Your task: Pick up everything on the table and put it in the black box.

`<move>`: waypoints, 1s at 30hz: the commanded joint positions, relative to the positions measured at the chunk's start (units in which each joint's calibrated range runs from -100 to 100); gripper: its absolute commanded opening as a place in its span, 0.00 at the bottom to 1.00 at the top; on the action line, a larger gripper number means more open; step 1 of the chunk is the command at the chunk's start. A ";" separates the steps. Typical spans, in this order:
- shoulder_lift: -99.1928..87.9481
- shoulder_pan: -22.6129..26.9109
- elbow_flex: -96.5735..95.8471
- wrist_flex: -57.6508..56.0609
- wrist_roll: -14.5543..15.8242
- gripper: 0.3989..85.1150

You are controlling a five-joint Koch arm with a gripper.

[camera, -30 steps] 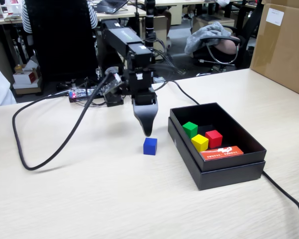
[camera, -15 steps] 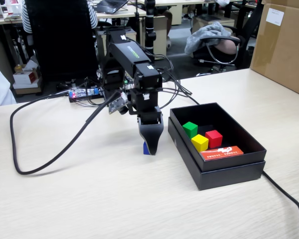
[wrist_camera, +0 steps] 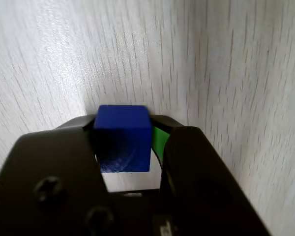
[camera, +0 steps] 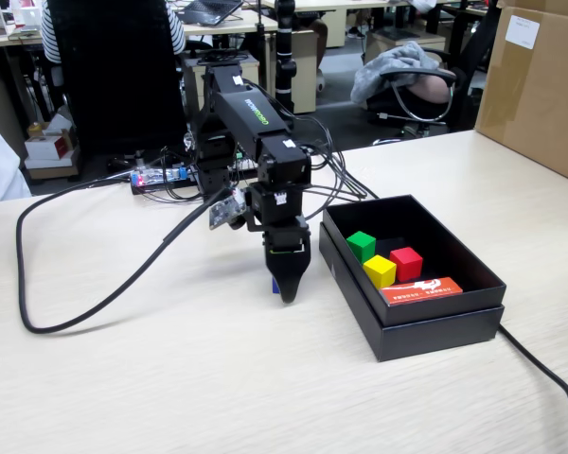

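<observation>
Blue cube (camera: 275, 284) nearly all hidden behind the gripper (camera: 288, 289) in the fixed view, only a sliver showing; lower faces shadowed between the jaws in the wrist view. Printing on the orange-red card (camera: 421, 289) too small to read. Black cable (camera: 547, 375) cut off at the lower right edge.

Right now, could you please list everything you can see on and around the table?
blue cube: one, blue, on the table between the claw's jaws
green cube: one, green, inside the black box
yellow cube: one, yellow, inside the black box
red cube: one, red, inside the black box
orange-red card: one, inside the black box
black box: one, black, right of the arm
table: one, pale wood grain
black cable: one, looping on the table's left
brown carton: one, far right
claw: one, black, lowered around the blue cube
</observation>
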 commanded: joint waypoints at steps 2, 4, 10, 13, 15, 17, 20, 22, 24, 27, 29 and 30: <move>-1.16 -0.59 5.26 -0.59 0.00 0.01; -4.83 -0.73 5.08 -0.59 -0.24 0.01; -22.04 0.49 4.99 -0.59 -1.47 0.01; -28.93 2.05 4.99 -0.76 -2.05 0.01; -32.83 3.81 5.26 -0.76 -2.78 0.01; -34.55 6.01 6.44 -0.76 -3.17 0.01; -31.91 9.47 10.98 -1.54 -3.76 0.01; -30.31 10.21 12.70 -1.54 -3.96 0.01; -23.54 11.72 18.59 -1.54 -3.91 0.01; -10.34 12.60 25.39 -1.63 -3.81 0.01; -6.09 12.55 26.93 -1.63 -3.71 0.01; -1.39 12.50 28.65 -1.89 -3.71 0.01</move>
